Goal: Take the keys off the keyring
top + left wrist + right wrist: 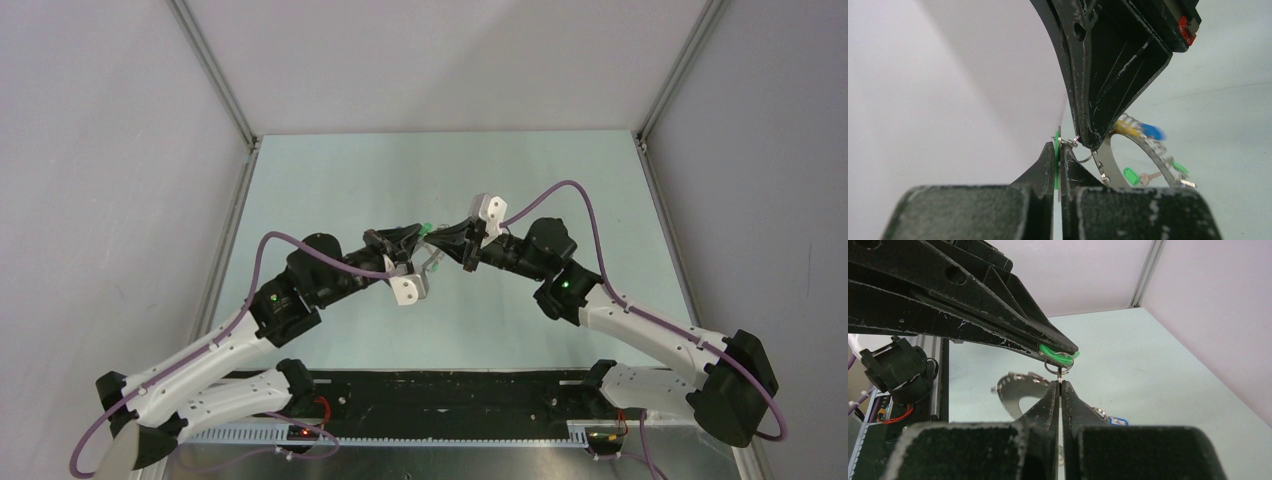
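Both grippers meet above the middle of the table. My left gripper point(418, 233) point(1058, 147) is shut on a key with a green tag point(1056, 155), which also shows in the right wrist view point(1058, 353). My right gripper point(447, 240) point(1060, 384) is shut on a thin metal piece joined to a small split ring point(1054, 367) at that tag. The keyring point(1105, 165) point(1010, 390) hangs just behind and below the fingertips, off the table. It carries several keys with a blue tag point(1152, 131), a yellow tag point(1128, 128) and a green tag point(1179, 166).
Through the keyring's hole I see another green-tagged key point(1131, 176); I cannot tell whether it hangs or lies on the pale green table point(330, 190). Grey walls with aluminium posts point(215, 75) enclose the table. A black strip point(450, 395) runs along the near edge.
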`<act>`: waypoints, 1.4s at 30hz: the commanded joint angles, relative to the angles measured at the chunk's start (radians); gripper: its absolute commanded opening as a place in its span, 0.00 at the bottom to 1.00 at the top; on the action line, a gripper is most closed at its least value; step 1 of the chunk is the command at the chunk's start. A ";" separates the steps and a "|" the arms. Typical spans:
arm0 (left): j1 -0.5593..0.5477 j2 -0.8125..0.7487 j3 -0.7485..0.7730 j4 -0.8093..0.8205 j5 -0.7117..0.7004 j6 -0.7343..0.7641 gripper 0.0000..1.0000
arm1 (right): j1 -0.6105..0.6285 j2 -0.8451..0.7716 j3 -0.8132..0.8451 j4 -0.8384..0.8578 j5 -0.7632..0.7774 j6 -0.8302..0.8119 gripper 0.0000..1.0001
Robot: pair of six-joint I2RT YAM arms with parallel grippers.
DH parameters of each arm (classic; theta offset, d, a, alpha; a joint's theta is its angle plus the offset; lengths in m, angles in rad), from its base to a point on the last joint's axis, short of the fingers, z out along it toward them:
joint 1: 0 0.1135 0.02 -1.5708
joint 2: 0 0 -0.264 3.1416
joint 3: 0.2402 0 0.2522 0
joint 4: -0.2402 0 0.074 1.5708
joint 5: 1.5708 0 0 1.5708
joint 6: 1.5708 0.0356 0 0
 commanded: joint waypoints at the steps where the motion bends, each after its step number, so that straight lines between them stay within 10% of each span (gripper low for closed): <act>1: -0.004 -0.008 0.012 0.052 0.002 -0.014 0.00 | 0.004 -0.014 0.043 0.041 0.047 -0.016 0.00; 15: -0.005 0.004 0.012 0.048 -0.017 -0.016 0.00 | -0.022 -0.065 0.033 0.041 0.044 0.039 0.00; 38: -0.004 0.043 0.054 0.041 -0.067 -0.109 0.00 | -0.052 -0.045 -0.143 0.595 -0.033 0.233 0.00; 42: -0.003 0.021 0.053 0.041 -0.073 -0.109 0.00 | -0.064 -0.074 -0.144 0.464 -0.014 0.229 0.32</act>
